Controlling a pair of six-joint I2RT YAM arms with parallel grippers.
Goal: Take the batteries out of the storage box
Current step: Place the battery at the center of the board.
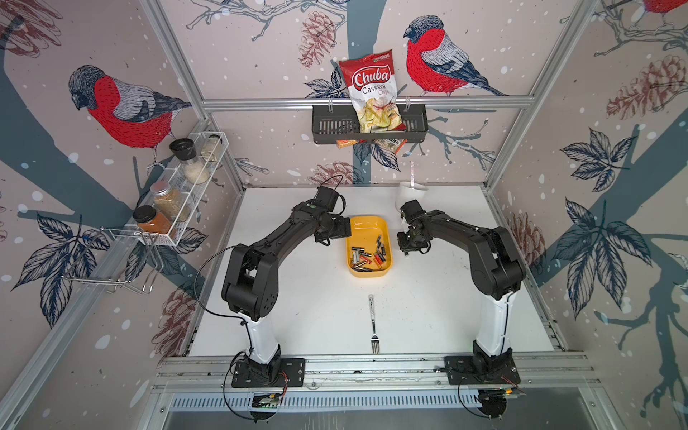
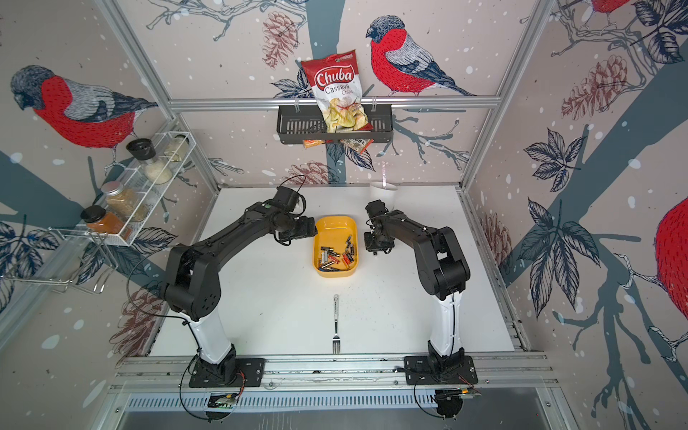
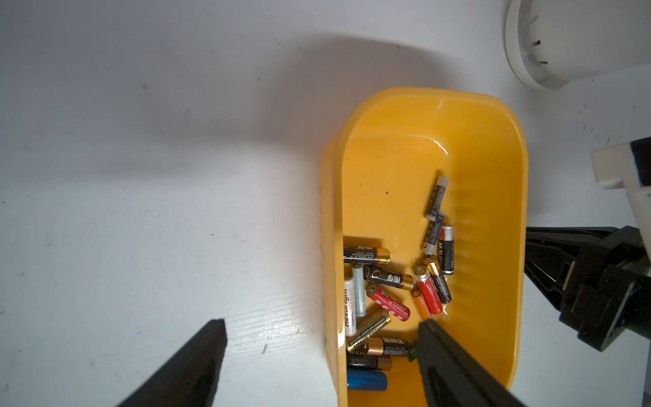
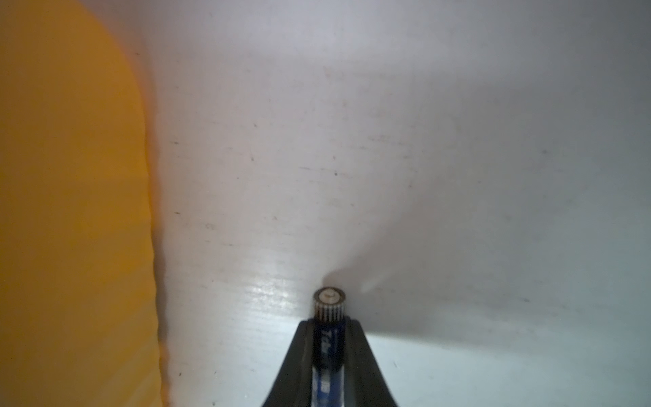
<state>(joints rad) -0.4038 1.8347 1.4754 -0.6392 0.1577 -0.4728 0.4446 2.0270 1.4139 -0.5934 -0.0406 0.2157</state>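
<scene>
We find the left gripper [image 3: 322,322] wide over the storage box [image 3: 398,148], the right gripper [image 4: 329,322] pinching a blue battery [image 4: 329,306].
Both top views show the batteries [image 1: 370,255] piled in the box's near half, but wrists hide the fingertips. The left wrist view shows one finger over the table [image 3: 141,176], one above the box, hiding some cells. The right wrist view gives the clamped cell plainly, over table beside the blurred box wall.
</scene>
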